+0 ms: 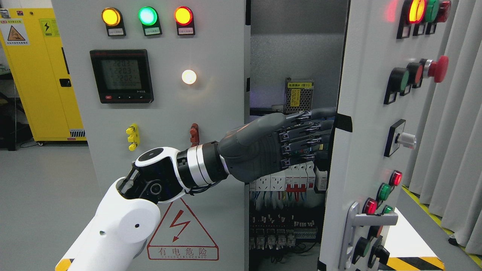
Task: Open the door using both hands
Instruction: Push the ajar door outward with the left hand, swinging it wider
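Your left hand (263,146) reaches behind the open grey metal cabinet door (361,150); its fingers (308,130) lie extended against the edge, fingertips hidden.

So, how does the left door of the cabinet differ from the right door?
The left door is closed and faces the camera; the right door is swung open, showing wiring inside. The left door carries a digital meter and a red warning triangle; the right door has a red mushroom button and a handle. The left hand reaches behind the right door's edge. Both are grey with indicator lamps.
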Controlling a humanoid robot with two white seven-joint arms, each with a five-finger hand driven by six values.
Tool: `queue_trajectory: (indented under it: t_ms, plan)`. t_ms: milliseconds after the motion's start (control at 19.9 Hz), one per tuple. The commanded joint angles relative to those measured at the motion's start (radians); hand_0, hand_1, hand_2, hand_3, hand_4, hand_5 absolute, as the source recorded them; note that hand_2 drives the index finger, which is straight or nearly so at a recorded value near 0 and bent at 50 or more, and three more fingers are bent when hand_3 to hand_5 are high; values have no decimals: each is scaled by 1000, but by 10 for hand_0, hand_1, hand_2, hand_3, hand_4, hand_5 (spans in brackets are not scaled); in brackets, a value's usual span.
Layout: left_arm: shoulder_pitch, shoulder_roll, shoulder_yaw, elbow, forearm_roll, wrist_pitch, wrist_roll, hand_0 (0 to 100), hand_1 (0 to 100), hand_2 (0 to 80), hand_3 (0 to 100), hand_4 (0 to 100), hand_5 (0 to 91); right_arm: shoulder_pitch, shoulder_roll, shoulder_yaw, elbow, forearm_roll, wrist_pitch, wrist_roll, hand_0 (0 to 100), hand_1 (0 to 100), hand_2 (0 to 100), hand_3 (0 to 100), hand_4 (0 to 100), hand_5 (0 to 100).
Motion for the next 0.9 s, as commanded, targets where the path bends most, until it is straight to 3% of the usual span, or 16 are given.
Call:
queue_trajectory:
  t_ms: [0,852]
  plan:
    - [-18,-135,-63,95,-39,0,-1,120,556,0,0,0,0,0,0,-1,1,-1,2,-6,0,500,40,0,0,0]
    - [-32,-222,-64,105,-42,3,-1,120,556,0,0,0,0,0,0,-1,2,-1,3,-6,0,500,40,0,0,0]
